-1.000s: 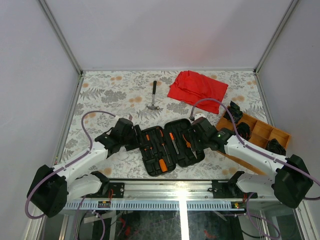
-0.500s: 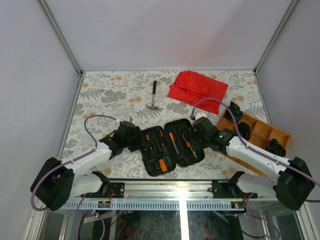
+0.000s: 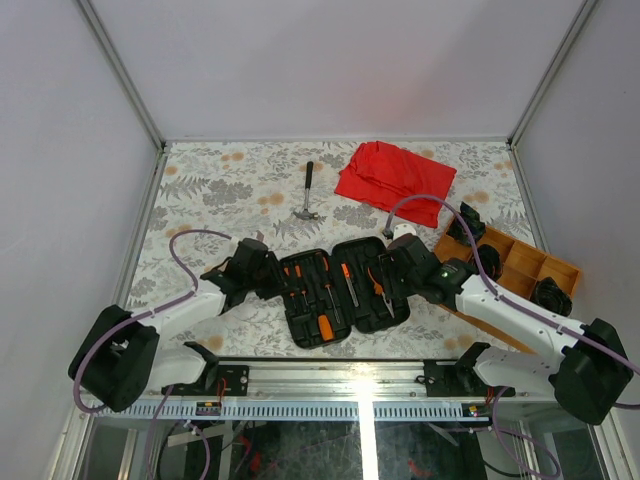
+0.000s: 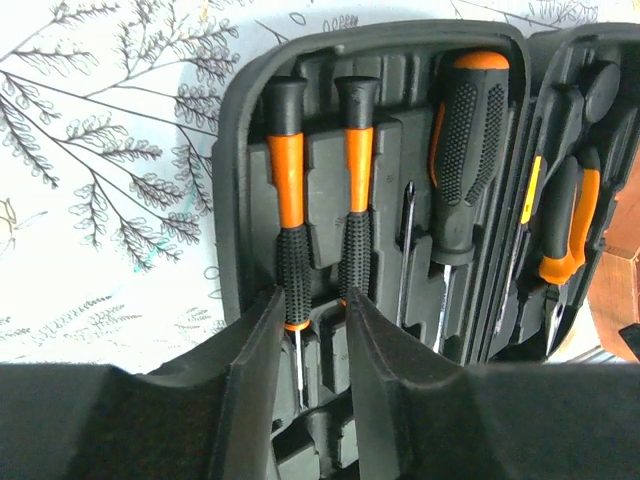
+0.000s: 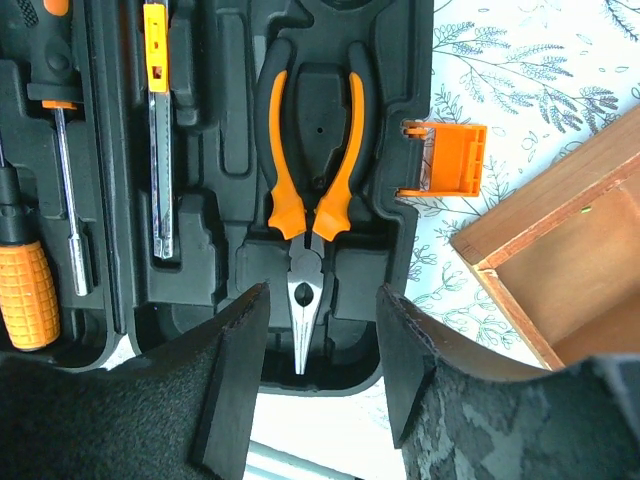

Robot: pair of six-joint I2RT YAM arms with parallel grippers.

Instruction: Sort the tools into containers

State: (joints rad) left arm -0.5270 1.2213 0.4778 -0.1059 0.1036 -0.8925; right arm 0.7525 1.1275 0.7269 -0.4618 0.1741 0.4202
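The black tool case (image 3: 340, 285) lies open near the table's front, with tools in its moulded slots. In the left wrist view, two slim black-and-orange screwdrivers (image 4: 288, 200) sit side by side next to a thick black-handled driver (image 4: 465, 150). My left gripper (image 4: 312, 305) is at the case's left half, jaws narrow. The left screwdriver's thin shaft (image 4: 297, 350) runs between them with a gap still showing. My right gripper (image 5: 318, 335) stands open at the right half, its fingers on either side of the nose of the orange-handled pliers (image 5: 310, 190).
A hammer (image 3: 308, 195) and a red cloth (image 3: 395, 175) lie at the back. A wooden compartment box (image 3: 510, 265) stands at the right, close to my right arm, its corner (image 5: 570, 260) beside the case's orange latch (image 5: 445, 160).
My left gripper's jaws have narrowed and the left arm has edged right onto the case. The right gripper has barely moved.
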